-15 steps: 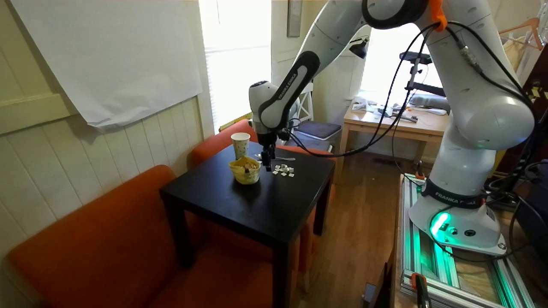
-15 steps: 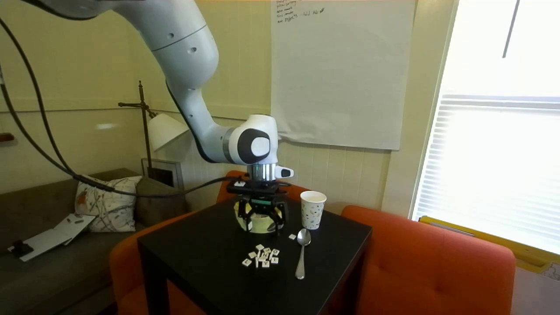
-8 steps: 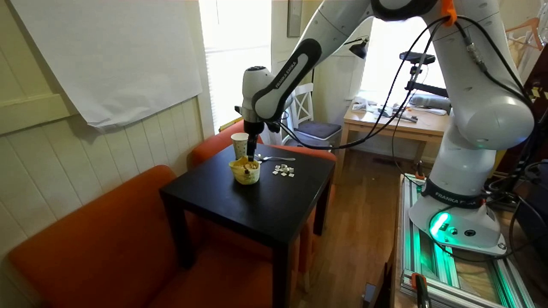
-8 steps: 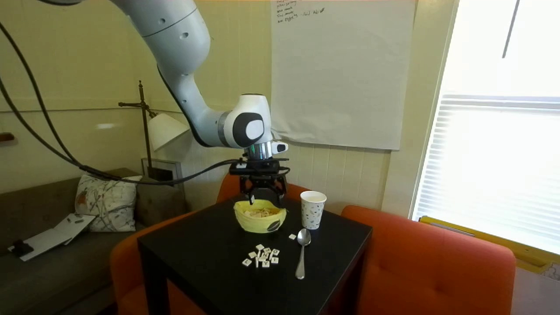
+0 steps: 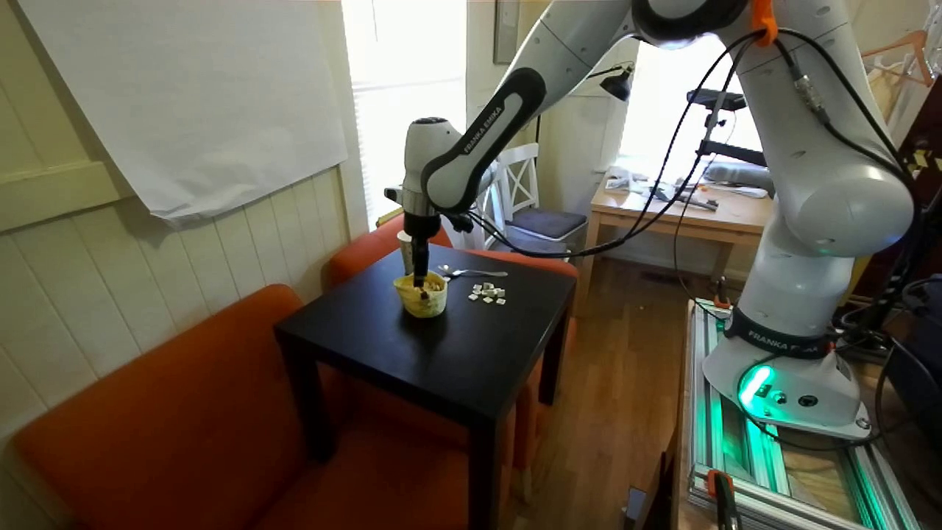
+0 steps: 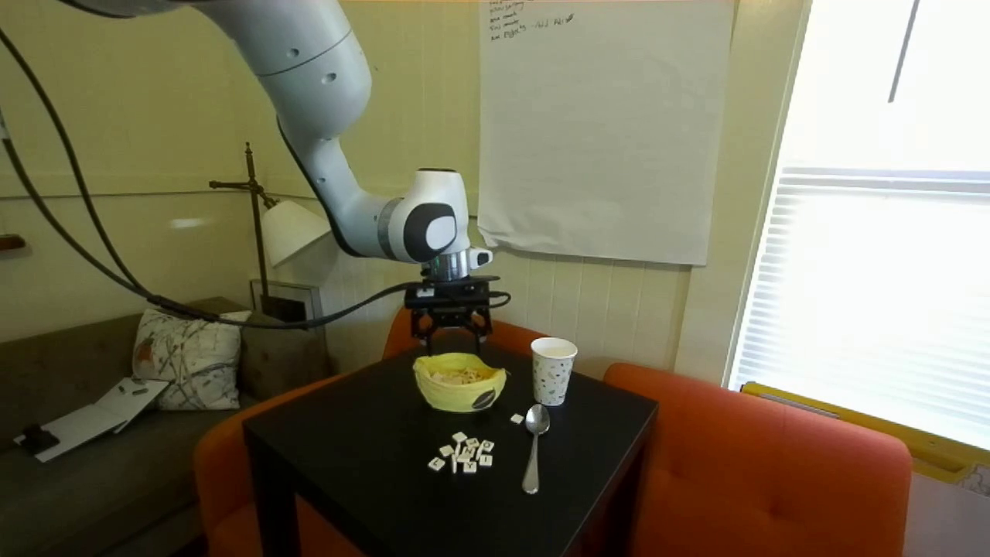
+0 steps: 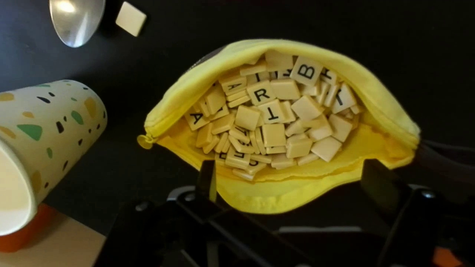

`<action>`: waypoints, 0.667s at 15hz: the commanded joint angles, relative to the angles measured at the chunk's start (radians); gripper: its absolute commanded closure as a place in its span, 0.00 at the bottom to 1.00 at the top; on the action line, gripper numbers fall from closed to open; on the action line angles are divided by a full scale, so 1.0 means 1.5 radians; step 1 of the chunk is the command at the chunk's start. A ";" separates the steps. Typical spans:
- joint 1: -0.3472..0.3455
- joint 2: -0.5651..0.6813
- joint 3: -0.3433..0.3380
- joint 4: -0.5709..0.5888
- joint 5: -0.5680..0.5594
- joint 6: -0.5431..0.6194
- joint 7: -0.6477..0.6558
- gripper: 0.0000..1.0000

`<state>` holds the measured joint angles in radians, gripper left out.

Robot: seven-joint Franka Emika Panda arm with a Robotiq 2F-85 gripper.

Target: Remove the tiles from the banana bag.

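Note:
The yellow banana bag (image 6: 458, 396) sits unzipped on the black table and also shows in an exterior view (image 5: 425, 305). In the wrist view the bag (image 7: 282, 200) gapes open, full of pale letter tiles (image 7: 272, 111). A small pile of loose tiles (image 6: 465, 455) lies on the table beside the bag, also in an exterior view (image 5: 488, 293). A single tile (image 7: 131, 19) lies near the spoon. My gripper (image 7: 291, 170) is open and empty, its fingers spread over the bag's rim on the side away from the loose pile. It shows in both exterior views (image 6: 453, 346) (image 5: 420, 283).
A speckled paper cup (image 6: 552, 373) stands close to the bag, also in the wrist view (image 7: 55, 118). A metal spoon (image 6: 533, 456) lies beside the loose tiles. Orange seats (image 5: 184, 412) surround the black table (image 5: 383, 353). The wall is behind.
My gripper has risen from beside the bag, near the loose tiles, and crossed over the bag to its far side. In the last half second it has shifted farther that way. Bag and tiles look unmoved.

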<state>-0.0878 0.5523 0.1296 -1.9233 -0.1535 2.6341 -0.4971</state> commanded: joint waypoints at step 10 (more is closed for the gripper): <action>0.008 0.104 -0.029 0.066 -0.036 -0.008 -0.033 0.00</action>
<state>-0.0935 0.6580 0.1113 -1.8806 -0.1656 2.6286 -0.5485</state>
